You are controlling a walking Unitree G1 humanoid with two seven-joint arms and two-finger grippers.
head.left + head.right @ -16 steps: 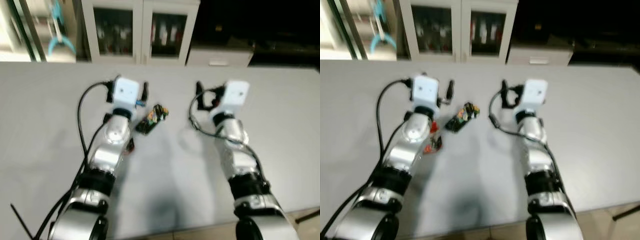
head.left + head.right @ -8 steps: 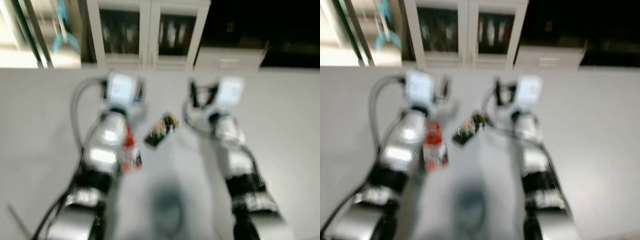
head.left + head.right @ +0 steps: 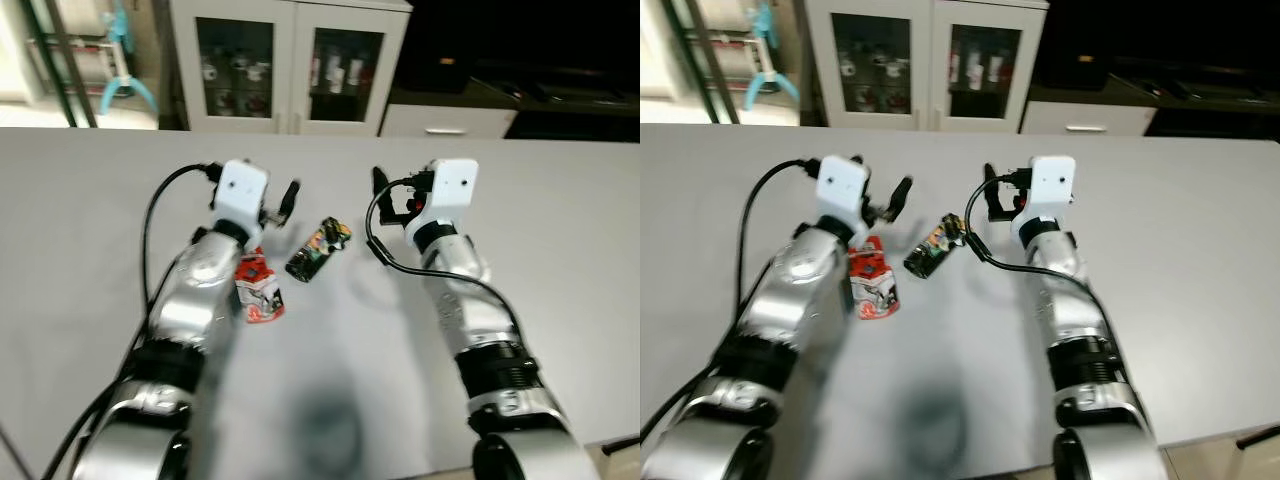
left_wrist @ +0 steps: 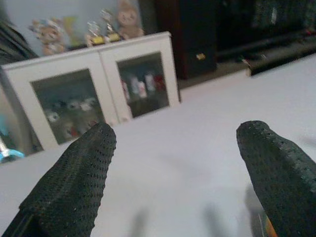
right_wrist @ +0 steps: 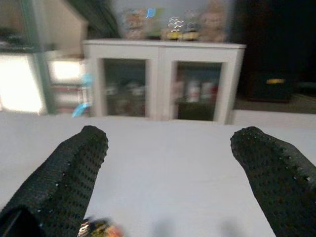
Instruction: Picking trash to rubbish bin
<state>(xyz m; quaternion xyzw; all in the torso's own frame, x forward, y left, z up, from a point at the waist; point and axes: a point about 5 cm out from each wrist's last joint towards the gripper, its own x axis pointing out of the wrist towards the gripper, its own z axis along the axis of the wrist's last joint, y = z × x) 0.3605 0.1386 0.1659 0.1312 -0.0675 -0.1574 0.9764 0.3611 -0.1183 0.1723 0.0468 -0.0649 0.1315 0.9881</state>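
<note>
While both your arms reach forward over the table, left gripper and right gripper gape empty; head views add wrapper and carton.

A broad pale grey table carried two pieces of trash. A dark crumpled wrapper with colourful print lay near the table's middle. A red and white flattened carton lay just beside the wrapper, on its left and a little nearer the robot, not touching it.
</note>
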